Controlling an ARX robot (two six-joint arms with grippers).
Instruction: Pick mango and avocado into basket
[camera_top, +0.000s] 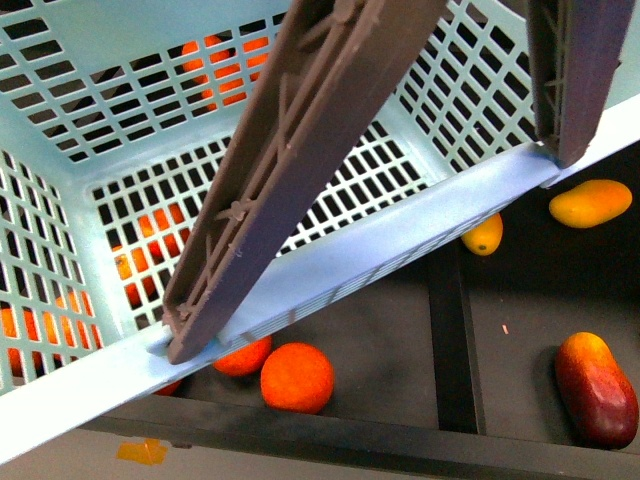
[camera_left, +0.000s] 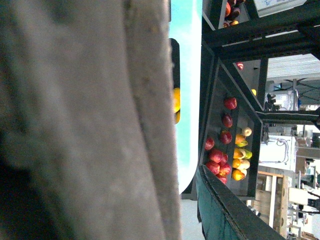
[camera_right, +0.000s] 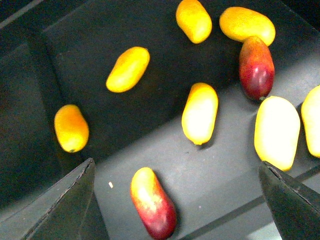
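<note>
Right of the tilted teal basket (camera_top: 330, 265), yellow-orange mangoes (camera_top: 590, 203) lie on a dark shelf (camera_top: 400, 340); right pincer (camera_right: 176, 164) hangs wide open above them; left pincer's grip cannot be told.

front view: one teal basket (camera_top: 330, 265), two brown handles (camera_top: 300, 150). two oranges (camera_top: 297, 377) in the open below the rim, more behind the grid, not countable. two yellow-orange mangoes (camera_top: 590, 202), one dark red mango (camera_top: 597, 388). right wrist view: seven yellow-orange mangoes (camera_right: 200, 113), one cut by the frame edge; two dark red mangoes (camera_right: 256, 67).
</note>
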